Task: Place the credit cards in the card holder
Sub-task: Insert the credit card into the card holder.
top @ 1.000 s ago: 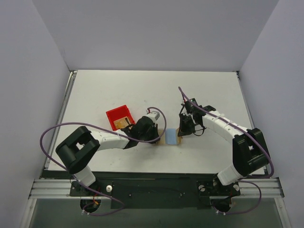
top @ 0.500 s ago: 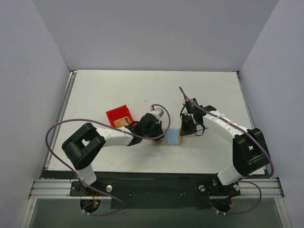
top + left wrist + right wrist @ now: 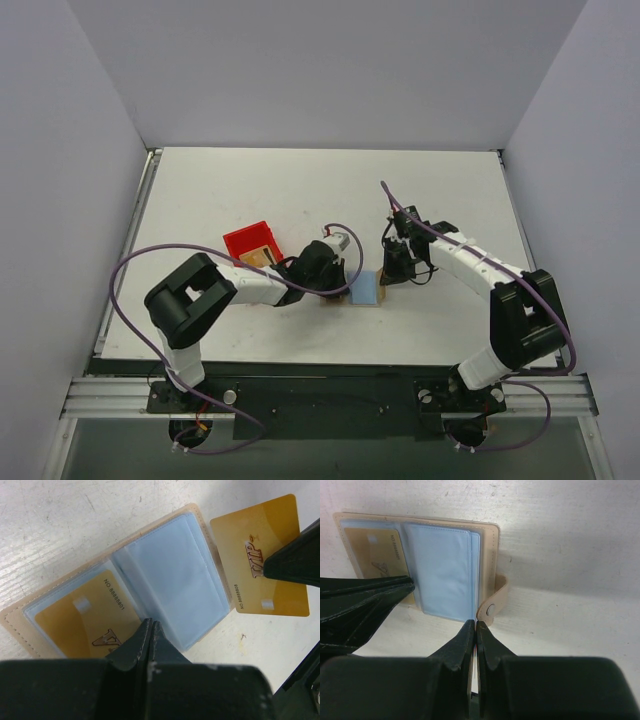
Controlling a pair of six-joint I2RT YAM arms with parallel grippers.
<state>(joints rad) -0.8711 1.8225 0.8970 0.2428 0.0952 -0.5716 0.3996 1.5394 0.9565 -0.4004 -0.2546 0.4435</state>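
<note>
The card holder (image 3: 366,290) lies open on the table, its light blue sleeves (image 3: 170,580) facing up. One orange credit card (image 3: 75,625) sits in its left pocket. My left gripper (image 3: 150,626) is shut with nothing between its fingers, its tips resting on the holder near the fold. My right gripper (image 3: 473,626) is shut on a second credit card (image 3: 240,545), which I see edge-on between its fingers. That card hangs just beside the holder's right edge, near the snap tab (image 3: 492,609).
A red plastic bin (image 3: 250,245) stands left of the left gripper (image 3: 330,285), with something orange inside it. The right gripper (image 3: 393,272) is close to the left one, only the holder's width away. White table stretches behind both.
The left arm has swung to the right, bringing its gripper onto the holder's left half. The holder slid slightly right. The right gripper barely moved.
</note>
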